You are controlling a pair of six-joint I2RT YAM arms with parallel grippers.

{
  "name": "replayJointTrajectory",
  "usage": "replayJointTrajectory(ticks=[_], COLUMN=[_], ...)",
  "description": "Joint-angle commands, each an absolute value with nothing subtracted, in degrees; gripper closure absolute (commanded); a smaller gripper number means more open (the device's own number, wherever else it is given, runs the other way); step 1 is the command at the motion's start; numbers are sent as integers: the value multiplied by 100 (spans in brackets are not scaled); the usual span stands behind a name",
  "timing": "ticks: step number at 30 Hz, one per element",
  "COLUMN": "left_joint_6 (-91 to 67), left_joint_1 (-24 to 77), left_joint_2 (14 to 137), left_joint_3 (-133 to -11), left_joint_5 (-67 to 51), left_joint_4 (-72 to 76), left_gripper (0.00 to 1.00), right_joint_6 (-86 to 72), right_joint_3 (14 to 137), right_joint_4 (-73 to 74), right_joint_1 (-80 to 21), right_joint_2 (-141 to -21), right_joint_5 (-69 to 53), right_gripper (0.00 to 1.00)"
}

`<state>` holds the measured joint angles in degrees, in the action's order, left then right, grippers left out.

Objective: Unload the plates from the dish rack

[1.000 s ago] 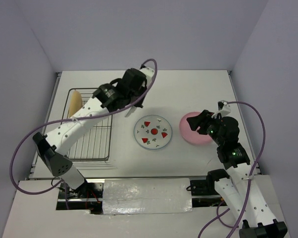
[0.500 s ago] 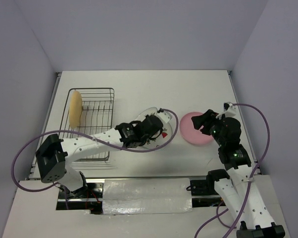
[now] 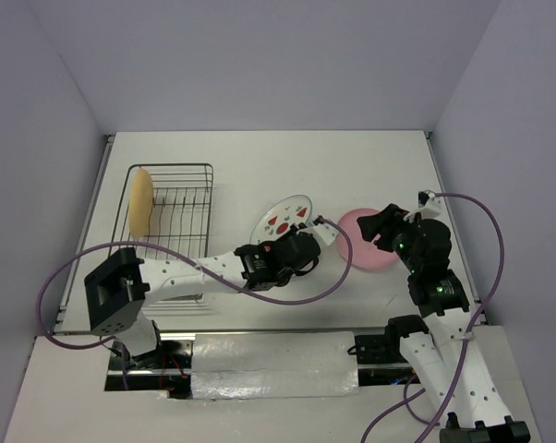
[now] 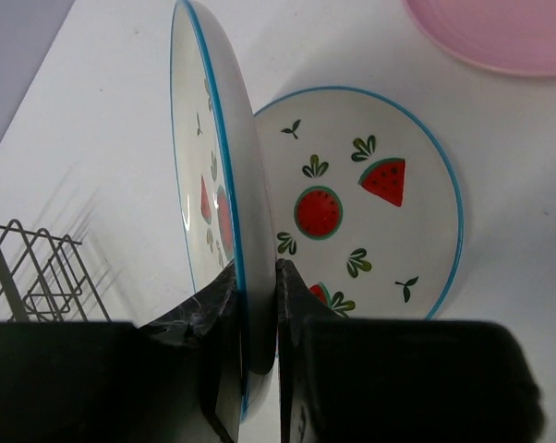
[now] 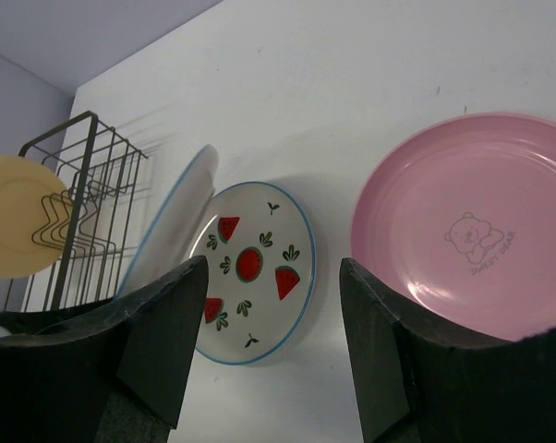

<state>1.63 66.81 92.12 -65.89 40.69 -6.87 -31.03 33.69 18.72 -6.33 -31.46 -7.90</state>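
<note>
Item one, the white desk [image 3: 352, 166], carries everything you are working with. Item two, the dish rack [image 3: 187, 198], dark wire with raised sides, sits at the left of the desk. Item three, the left arm [image 3: 195, 269], reaches from its base rightward across the near edge of the rack to the desk's middle. Item four, the right arm [image 3: 440, 295], rises at the right side. Item five, the pink plate [image 5: 472, 221], lies flat at right of centre and bears a faint bear print in its well. Item six, the flat watermelon plate [image 4: 361, 203], blue-rimmed, lies on the desk just left of the pink one and apart from it. Item seven, the held watermelon plate [image 4: 209, 157], of the same pattern, is tilted over the flat one, outside the rack; you cannot tell whether its rim touches the desk. Item eight, the tan-yellow plate [image 3: 141, 201], stands on edge in the rack's far-left corner. Item nine, your left end effector [image 4: 257, 286], is pinched narrowly onto the rim of the held watermelon plate, one finger on each face. Item ten, your right end effector [image 5: 273, 268], has its fingers spread about halfway with nothing between them, poised over the pink plate's near edge.
</note>
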Motion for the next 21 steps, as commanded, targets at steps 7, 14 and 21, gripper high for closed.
replayJointTrajectory(ticks=[7,14,21], left_joint_6=[659,545,448], left_joint_1=[6908,6926,6996], left_joint_2=[9527,9764,10160], left_joint_3=[-6724,-6636,-6697], left_joint_5=[4728,4737,4974], left_joint_4=[351,264,53], left_gripper=[100,100,100], right_joint_6=[-3050,-3094,-3164], right_joint_3=[3604,3630,3639], right_joint_4=[1942,2039,2144], right_joint_1=[-589,-598,-598], right_joint_2=[-2936,-2751,-2514], right_joint_5=[-624,-370,-27], right_gripper=[34,33,33])
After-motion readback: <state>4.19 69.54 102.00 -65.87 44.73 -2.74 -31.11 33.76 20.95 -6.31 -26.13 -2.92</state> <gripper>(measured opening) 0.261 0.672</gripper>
